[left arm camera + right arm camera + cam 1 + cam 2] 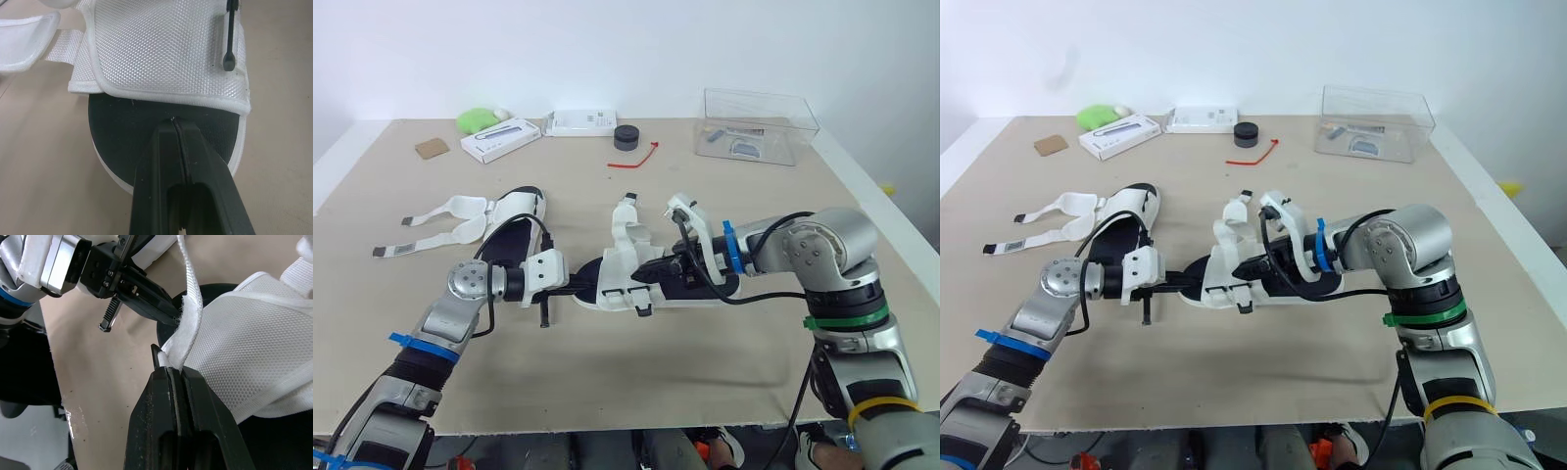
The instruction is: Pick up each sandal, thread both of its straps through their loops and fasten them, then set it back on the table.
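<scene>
Centre of the table, the sandal lies on its sole. The right gripper has its jaws clenched on a white strap, low on the webbing. The left gripper has its jaws pressed together, tips on the black footbed, steadying the toe. It looks a light shoe with a stiff sole and floppy strap, so better to pinch nearer the strap's tip. The other sandal lies to the left, straps loose.
</scene>
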Available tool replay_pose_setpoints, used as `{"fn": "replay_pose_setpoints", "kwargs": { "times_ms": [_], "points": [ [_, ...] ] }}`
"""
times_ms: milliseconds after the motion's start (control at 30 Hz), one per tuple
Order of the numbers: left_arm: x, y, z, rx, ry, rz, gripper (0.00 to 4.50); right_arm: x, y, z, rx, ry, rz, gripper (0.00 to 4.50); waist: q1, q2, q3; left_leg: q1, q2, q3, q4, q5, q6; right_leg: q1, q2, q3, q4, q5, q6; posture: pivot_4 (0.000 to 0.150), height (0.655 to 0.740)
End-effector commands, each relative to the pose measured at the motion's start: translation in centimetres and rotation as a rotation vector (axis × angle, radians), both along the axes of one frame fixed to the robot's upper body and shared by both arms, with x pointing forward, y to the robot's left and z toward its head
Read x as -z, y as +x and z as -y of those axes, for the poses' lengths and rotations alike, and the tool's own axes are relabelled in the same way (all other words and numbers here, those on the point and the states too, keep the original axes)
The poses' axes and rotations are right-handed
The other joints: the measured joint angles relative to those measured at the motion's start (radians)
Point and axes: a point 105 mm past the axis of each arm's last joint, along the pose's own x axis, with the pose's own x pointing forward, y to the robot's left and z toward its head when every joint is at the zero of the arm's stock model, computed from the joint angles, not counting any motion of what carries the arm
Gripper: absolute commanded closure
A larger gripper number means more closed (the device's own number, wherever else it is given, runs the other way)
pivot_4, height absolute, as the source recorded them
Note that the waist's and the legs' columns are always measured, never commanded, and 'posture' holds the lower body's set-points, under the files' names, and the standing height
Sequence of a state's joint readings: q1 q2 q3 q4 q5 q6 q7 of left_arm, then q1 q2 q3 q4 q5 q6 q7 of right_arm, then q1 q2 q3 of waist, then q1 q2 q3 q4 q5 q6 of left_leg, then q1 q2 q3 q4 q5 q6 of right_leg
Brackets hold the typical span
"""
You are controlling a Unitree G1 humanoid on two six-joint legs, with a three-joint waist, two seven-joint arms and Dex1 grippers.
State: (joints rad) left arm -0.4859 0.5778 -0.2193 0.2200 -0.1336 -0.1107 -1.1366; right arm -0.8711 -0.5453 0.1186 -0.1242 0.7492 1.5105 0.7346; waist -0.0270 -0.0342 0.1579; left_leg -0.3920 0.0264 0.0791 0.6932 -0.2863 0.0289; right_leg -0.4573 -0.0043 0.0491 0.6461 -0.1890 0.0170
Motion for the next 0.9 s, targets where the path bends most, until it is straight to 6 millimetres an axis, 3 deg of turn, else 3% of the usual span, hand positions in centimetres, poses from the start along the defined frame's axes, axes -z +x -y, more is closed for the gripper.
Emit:
{"fn": "replay_pose_setpoints", "kwargs": {
  "times_ms": [33, 233, 267, 300, 367, 633, 900],
  "points": [
    [1.5, 0.0, -0.8, -0.023, 0.063, -0.046, 4.5, -1.1, 0.1, 0.3, 0.021, 0.017, 0.054, 4.45, 0.0, 0.0, 0.0, 0.0, 0.0, 0.0, 0.0, 0.0, 0.0, 0.0, 0.0, 0.0, 0.0, 0.0, 0.0, 0.15, 0.74],
    [1.6, -0.1, -0.7, -0.017, 0.066, -0.051, 4.5, -1.2, -1.3, 0.6, -0.015, 0.018, 0.058, 4.45, 0.0, 0.0, 0.0, 0.0, 0.0, 0.0, 0.0, 0.0, 0.0, 0.0, 0.0, 0.0, 0.0, 0.0, 0.0, 0.15, 0.74],
    [1.7, -0.1, -0.7, -0.016, 0.067, -0.051, 4.5, -1.2, -1.5, 0.7, -0.019, 0.014, 0.065, 3.78, 0.0, 0.0, 0.0, 0.0, 0.0, 0.0, 0.0, 0.0, 0.0, 0.0, 0.0, 0.0, 0.0, 0.0, 0.0, 0.15, 0.74],
    [1.7, -0.1, -0.7, -0.016, 0.067, -0.051, 4.5, -1.3, -1.5, 0.7, -0.019, 0.012, 0.072, 3.56, 0.0, 0.0, 0.0, 0.0, 0.0, 0.0, 0.0, 0.0, 0.0, 0.0, 0.0, 0.0, 0.0, 0.0, 0.0, 0.15, 0.74],
    [1.7, 0.0, -0.7, -0.016, 0.067, -0.051, 4.5, -1.7, -1.2, 0.7, -0.015, 0.02, 0.104, 2.58, 0.0, 0.0, 0.0, 0.0, 0.0, 0.0, 0.0, 0.0, 0.0, 0.0, 0.0, 0.0, 0.0, 0.0, 0.0, 0.15, 0.74],
    [1.7, 0.0, -0.3, -0.009, 0.064, -0.049, 4.5, -4.3, 0.9, 0.2, 0.019, 0.077, 0.169, 2.58, 0.0, 0.0, 0.0, 0.001, 0.0, 0.0, 0.0, 0.001, 0.001, 0.001, 0.001, 0.0, 0.0, 0.0, 0.0, 0.15, 0.74],
    [1.7, -0.1, -0.3, -0.01, 0.064, -0.048, 4.5, -3.9, 2.0, -0.6, 0.02, 0.071, 0.173, 2.58, 0.0, 0.0, 0.0, 0.001, 0.0, 0.0, 0.0, 0.001, 0.001, 0.001, 0.0, 0.0, 0.0, 0.0, 0.0, 0.15, 0.74]
  ]
}}
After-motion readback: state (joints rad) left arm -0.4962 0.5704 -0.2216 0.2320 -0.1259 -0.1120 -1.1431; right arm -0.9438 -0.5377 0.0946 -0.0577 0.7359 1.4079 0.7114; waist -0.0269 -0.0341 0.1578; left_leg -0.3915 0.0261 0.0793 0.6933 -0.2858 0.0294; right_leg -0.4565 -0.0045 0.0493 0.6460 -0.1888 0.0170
